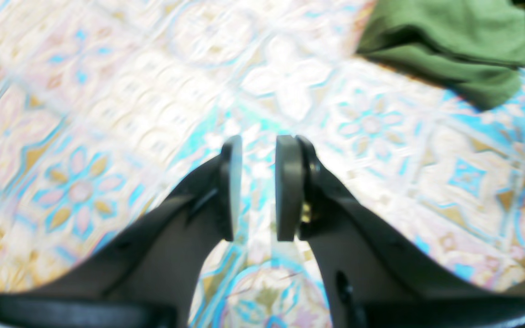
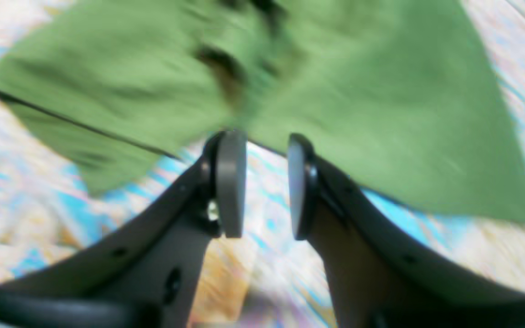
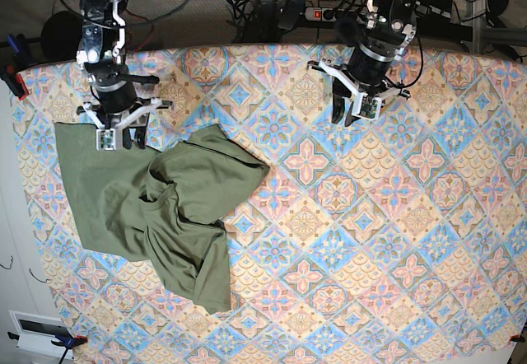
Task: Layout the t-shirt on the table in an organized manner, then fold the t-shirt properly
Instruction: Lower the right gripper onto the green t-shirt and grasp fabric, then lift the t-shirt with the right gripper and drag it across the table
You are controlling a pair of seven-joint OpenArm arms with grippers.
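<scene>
Right end effector, wrist view: the two pads stand apart with patterned cloth visible through the gap, nothing between them. Just beyond the fingertips lies the olive-green t-shirt, its near hem passing right at the pad tips; whether the tips touch the fabric cannot be told through the blur. The garment spreads away from this end effector to both sides, with dark folds near its middle. Left end effector, wrist view: the pads are likewise parted, a narrow strip of the counter showing between them, and nothing is held. From here the t-shirt lies well ahead and off to the right, a rumpled edge resting on the floral cloth. Base view: the right end effector hangs over the far corner of the t-shirt, which lies crumpled and partly doubled over itself on that side of the counter. The left end effector hangs over bare tiles, well apart from the garment.
</scene>
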